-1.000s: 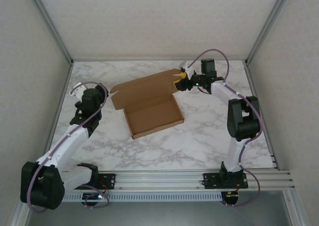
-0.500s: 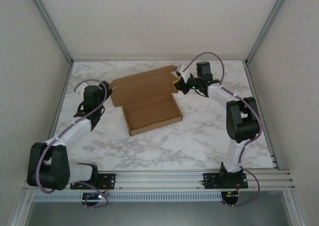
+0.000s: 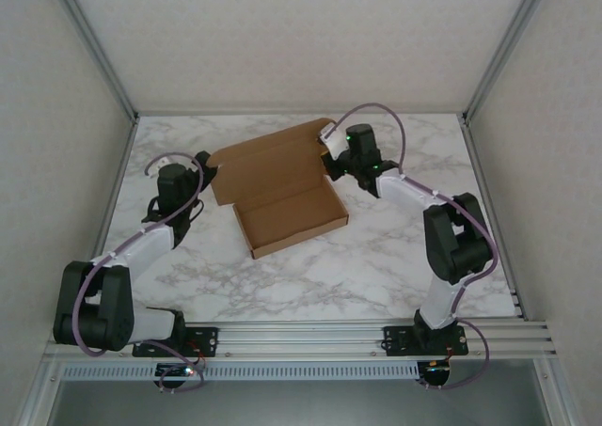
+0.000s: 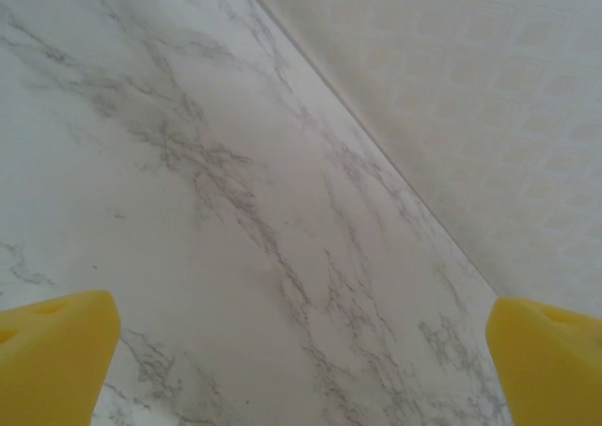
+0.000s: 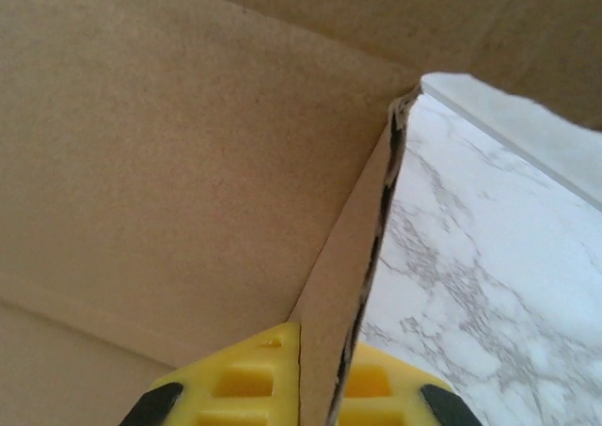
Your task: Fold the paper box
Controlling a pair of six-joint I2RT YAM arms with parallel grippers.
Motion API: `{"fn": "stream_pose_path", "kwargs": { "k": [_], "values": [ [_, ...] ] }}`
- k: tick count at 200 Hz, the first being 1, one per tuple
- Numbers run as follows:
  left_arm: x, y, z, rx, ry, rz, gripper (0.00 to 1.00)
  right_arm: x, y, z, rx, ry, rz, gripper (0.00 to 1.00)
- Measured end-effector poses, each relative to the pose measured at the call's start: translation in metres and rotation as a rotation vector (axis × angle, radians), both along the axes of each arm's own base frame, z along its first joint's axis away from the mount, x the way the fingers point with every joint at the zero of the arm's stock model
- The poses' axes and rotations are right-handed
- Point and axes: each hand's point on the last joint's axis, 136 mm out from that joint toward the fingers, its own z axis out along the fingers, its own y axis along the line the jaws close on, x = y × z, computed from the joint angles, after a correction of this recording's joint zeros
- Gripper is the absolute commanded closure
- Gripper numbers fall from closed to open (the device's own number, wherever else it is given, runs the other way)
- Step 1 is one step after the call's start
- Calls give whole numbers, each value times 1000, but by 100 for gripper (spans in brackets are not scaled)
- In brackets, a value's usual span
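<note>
On the left of the counter, the left pincer is held wide open and empty, near the left edge of the paper box. At centre, the box is laid with tray formed and lid panel spread open behind. At its far right corner, a lid flap is clamped by the closed right pincer.

Brown paper box mid-table: tray formed, lid open.
</note>
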Motion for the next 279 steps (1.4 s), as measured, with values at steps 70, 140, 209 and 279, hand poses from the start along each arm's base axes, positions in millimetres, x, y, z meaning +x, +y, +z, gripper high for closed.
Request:
{"fn": "stream_pose_path", "kwargs": {
  "k": [70, 140, 209, 279],
  "values": [
    [-6, 1, 6, -30, -27, 8, 1, 3, 14, 8, 37, -20, -392, 100],
    [-22, 14, 17, 62, -21, 55, 1, -4, 6, 0, 45, -16, -401, 100],
    [-33, 16, 64, 406, -143, -39, 13, -15, -30, -1, 50, 24, -158, 100],
    [-59, -35, 66, 738, -186, -417, 18, -16, -23, -1, 87, 47, -53, 100]
  ]
}}
